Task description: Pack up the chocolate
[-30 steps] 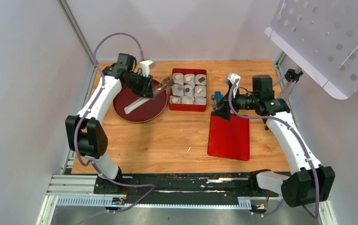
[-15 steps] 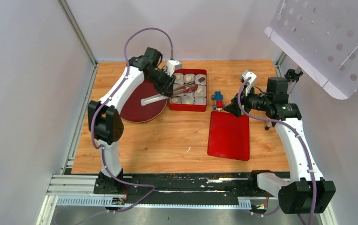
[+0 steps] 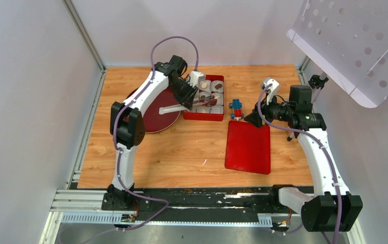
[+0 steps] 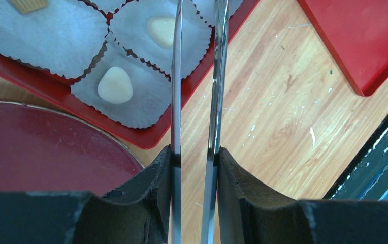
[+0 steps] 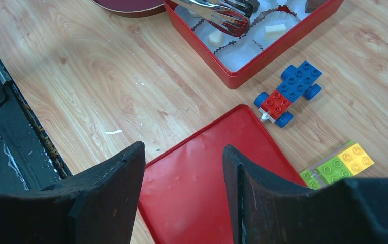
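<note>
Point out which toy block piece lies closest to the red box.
The blue-and-red wheeled piece, just off a corner of the red box; the green-and-yellow piece lies farther away, beside the red lid.

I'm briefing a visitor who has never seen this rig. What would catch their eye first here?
The red box at the far middle of the table, its white paper cups holding chocolate, with the left end effector poising metal tongs over it. Next, the flat red lid right of centre, under the open right end effector. Bright toy blocks lie just right of the box.
</note>
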### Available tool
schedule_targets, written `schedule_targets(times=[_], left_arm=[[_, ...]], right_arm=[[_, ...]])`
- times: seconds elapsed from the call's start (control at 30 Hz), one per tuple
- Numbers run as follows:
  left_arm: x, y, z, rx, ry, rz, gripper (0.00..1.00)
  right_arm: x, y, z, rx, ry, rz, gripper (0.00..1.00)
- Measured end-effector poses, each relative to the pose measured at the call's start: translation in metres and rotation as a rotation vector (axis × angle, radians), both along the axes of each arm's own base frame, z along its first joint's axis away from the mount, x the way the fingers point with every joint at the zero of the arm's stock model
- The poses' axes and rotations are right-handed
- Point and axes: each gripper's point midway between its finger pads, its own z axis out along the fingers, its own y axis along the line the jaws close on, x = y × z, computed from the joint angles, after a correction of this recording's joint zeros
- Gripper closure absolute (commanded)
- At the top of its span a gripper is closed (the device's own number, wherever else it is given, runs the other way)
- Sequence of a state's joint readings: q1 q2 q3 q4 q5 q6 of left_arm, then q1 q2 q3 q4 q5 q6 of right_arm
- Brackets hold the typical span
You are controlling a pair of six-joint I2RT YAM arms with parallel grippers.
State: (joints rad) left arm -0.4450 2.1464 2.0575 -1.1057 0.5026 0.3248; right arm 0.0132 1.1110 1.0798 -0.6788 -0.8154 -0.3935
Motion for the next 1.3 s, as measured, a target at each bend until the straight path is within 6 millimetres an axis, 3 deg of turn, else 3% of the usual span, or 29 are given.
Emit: schedule_targets(times=[0.3, 0.67, 0.97, 1.3], left_arm=[[-0.001, -0.008, -0.025, 0.036, 0.036, -0.013, 0.96], [0.004, -0.018, -0.028, 0.033, 0.017, -0.024, 0.89], [0.001, -0.022, -0.031, 0.037, 0.022, -0.035, 0.70], [0.006, -0.024, -0.024, 0.032, -0.002, -0.032, 0.58]], right_arm=[[-0.001, 0.000, -0.004, -0.002, 0.008, -0.003, 0.43], [-0.005, -0.001, -0.009, -0.002, 0.018, -0.005, 0.43], [-0.005, -0.001, -0.010, -0.002, 0.018, -0.005, 0.43], [-0.004, -0.001, -0.009, 0.000, 0.017, -0.006, 0.43]])
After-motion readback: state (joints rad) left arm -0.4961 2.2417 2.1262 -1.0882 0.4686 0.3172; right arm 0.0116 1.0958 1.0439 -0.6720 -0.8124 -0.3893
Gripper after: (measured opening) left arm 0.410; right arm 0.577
